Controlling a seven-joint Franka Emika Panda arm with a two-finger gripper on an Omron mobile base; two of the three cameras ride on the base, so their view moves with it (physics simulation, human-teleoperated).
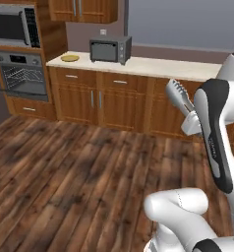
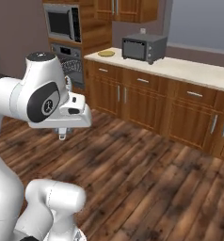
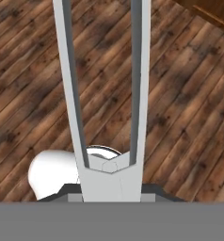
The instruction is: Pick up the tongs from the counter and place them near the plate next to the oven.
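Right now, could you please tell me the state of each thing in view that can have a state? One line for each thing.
tongs: held in the gripper, lifted over the wooden floor, its two arms apart.
gripper: shut on the tongs.
plate: lying flat on the counter, nothing on it.
oven: door closed, racks visible behind the glass.
toaster oven: on the counter, door closed.
microwave: door closed.
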